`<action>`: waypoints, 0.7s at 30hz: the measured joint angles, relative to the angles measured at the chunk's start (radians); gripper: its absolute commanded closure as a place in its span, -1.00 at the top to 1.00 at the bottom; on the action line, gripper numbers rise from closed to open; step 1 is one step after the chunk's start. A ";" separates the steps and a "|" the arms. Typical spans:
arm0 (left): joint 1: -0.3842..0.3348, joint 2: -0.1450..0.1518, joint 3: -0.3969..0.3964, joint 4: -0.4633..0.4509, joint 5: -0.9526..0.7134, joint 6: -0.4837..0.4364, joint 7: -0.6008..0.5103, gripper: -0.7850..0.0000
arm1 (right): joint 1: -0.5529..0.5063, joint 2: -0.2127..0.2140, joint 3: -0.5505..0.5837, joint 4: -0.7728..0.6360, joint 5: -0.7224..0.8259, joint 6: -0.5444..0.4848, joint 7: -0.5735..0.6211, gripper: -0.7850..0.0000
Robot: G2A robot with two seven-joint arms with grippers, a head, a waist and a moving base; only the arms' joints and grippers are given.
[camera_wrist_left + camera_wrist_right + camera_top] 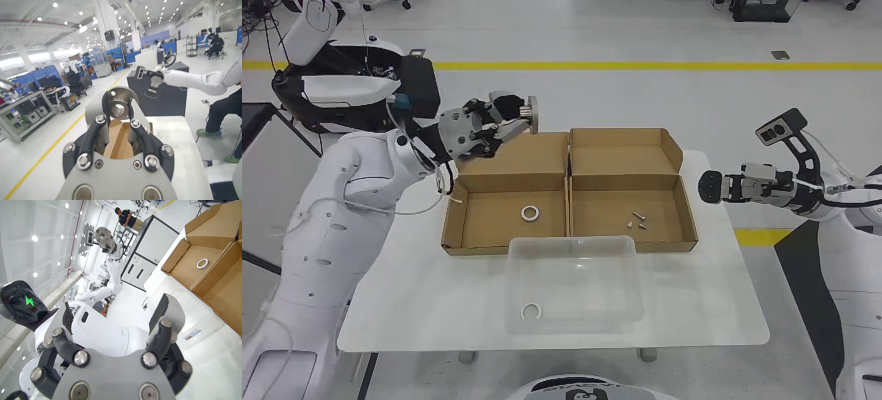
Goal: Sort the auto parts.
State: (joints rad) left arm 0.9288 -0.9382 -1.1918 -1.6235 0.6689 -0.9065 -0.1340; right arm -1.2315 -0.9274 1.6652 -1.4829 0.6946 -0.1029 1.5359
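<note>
Left arm bent, left end effector (512, 119) raised near far left side of desk (712, 300), fingers (106, 106) clamped on a flange (531, 112), aimed toward the right arm. Right arm stretched in from the right, right end effector (710, 186) near desk's right edge, fingers (160, 311) spread apart, facing left arm.

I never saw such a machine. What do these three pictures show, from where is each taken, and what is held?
This is a robot with two arms, each ending in a gripper, a claw with two fingers. One picture looks down from above the arms; the other two come from cameras on the wrists. On the white table stand a two-compartment cardboard box and a clear bin. One compartment holds a metal ring, the other small screws; a second ring lies in the bin. The left gripper is shut on a flanged metal part. The right gripper is open and empty.
</note>
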 measured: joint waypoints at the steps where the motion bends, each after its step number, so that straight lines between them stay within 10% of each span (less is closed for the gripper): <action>1: -0.006 -0.001 0.007 0.017 0.004 -0.004 -0.017 -1.00 | 0.000 0.000 0.000 0.000 0.000 0.000 0.000 1.00; 21: -0.021 0.014 0.069 0.097 0.262 0.022 -0.391 -1.00 | 0.000 0.000 0.000 0.000 0.000 0.000 0.000 1.00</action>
State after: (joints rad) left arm 0.9078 -0.9238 -1.1226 -1.5266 0.9307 -0.8847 -0.5254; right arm -1.2315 -0.9274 1.6652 -1.4829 0.6946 -0.1029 1.5359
